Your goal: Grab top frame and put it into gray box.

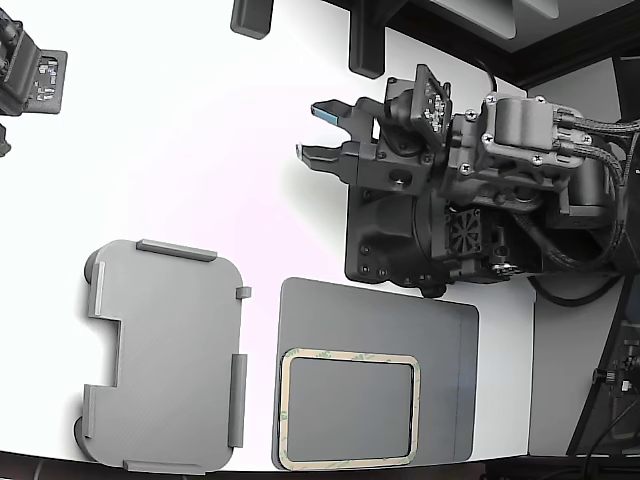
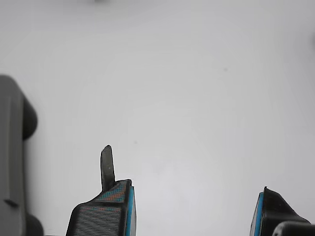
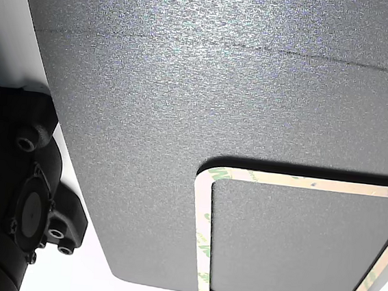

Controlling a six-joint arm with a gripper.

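Observation:
The top frame (image 1: 349, 408), a thin pale beige-green rim with a see-through middle, lies flat on a dark gray mat (image 1: 450, 350) near the front of the exterior view. It shows again in the other view as the top frame (image 3: 200, 235). The gray box (image 1: 165, 355), a light shallow tray with edge tabs, sits to the exterior view's left of the mat; its edge (image 2: 11, 157) shows in the wrist view. My gripper (image 1: 317, 131) hovers above the white table, well behind the frame, open with nothing between its blue-padded fingers (image 2: 129, 209).
A black arm base (image 1: 400, 240) stands just behind the mat. Dark fixtures sit at the table's far edge (image 1: 250, 18) and at the exterior view's far left (image 1: 30, 75). A black mount (image 3: 16, 204) borders the mat in the other view.

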